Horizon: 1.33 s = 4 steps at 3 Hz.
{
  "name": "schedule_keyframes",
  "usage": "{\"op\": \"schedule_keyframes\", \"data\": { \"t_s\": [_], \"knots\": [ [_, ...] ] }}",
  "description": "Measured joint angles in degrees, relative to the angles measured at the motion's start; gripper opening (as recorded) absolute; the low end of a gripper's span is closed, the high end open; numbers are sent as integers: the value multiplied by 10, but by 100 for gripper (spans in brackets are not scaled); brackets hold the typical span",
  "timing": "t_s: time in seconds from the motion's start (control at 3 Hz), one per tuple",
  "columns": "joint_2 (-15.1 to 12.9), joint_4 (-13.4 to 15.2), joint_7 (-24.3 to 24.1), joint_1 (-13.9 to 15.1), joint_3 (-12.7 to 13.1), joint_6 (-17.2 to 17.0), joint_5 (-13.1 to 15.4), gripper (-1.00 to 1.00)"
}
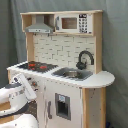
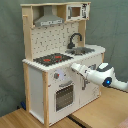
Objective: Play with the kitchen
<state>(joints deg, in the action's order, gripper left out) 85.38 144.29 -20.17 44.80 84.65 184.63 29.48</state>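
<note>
Standing on the table (image 2: 95, 117), the kitchen (image 2: 55, 60) faces your arm (image 2: 97, 75). Your tool (image 2: 75, 67) sits against its front beside the oven door (image 2: 63, 95); whether it's apart, I cannot tell.

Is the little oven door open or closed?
Closed. In the second exterior view the oven door sits flat against the kitchen front.

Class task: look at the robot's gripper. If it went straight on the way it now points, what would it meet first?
Probably the white front of the kitchen, just under the stovetop; the gripper points at it, though depth is unclear.
</note>
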Motion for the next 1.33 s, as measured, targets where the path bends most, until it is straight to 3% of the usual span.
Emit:
{"op": "schedule_keyframes", "data": {
  "t_s": [0.33, 0.67, 1.33],
  "knots": [
    [0, -7, 14, -37, -1, -47, 0, 100],
    [0, -34, 26, -59, -1, -93, 0, 100],
    [0, -130, 49, -52, 3, -163, 3, 100]
  ]
}}
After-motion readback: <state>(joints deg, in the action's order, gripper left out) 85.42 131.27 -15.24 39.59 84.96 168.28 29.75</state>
